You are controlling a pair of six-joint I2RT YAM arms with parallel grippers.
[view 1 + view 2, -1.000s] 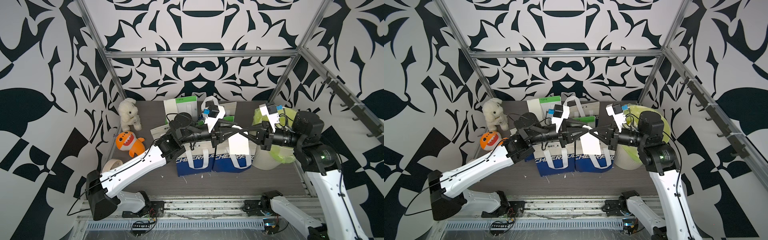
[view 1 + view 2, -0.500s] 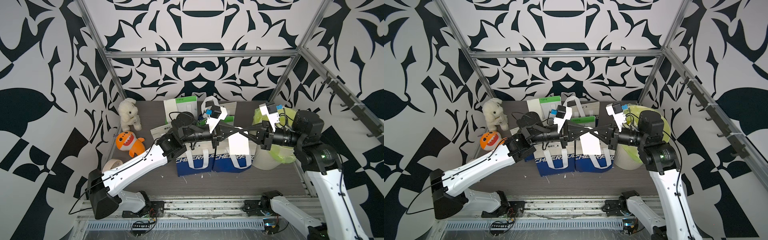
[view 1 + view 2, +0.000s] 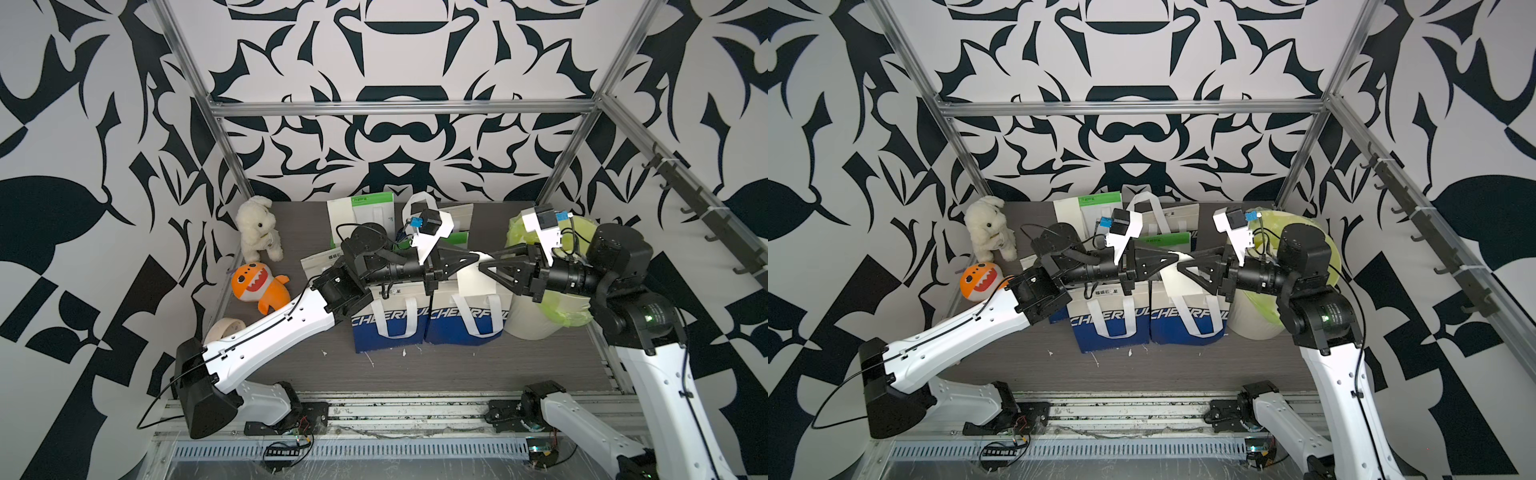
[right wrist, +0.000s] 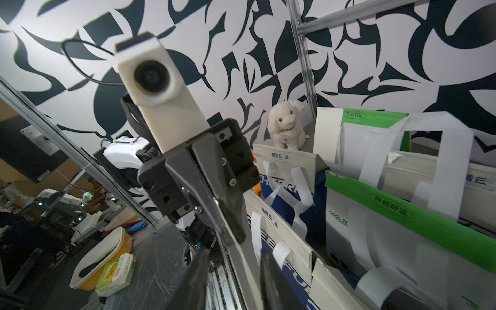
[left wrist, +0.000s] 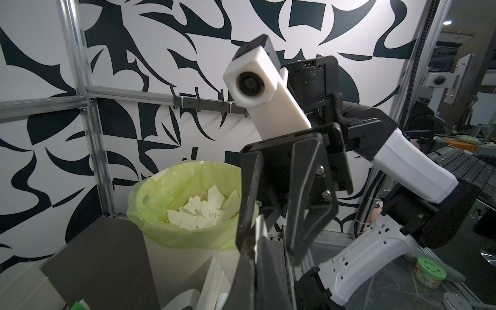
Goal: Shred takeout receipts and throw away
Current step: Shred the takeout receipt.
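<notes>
Cream paper, one takeout receipt [image 3: 473,284], hangs in the air above the blue and white bags [image 3: 388,332], where the tips of both arms meet. The left gripper [image 3: 473,257] is clenched on its edge. The right gripper [image 3: 483,267] has its jaws parted, with the sheet beside one finger. Torn pieces [image 5: 204,210] lie in the green-lined bin [image 5: 150,212], just beside the bags

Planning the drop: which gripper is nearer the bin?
Right. The right gripper hangs just beside the bin, above its rim. The left gripper meets it from the far side, above the bags, pinching the receipt.
</notes>
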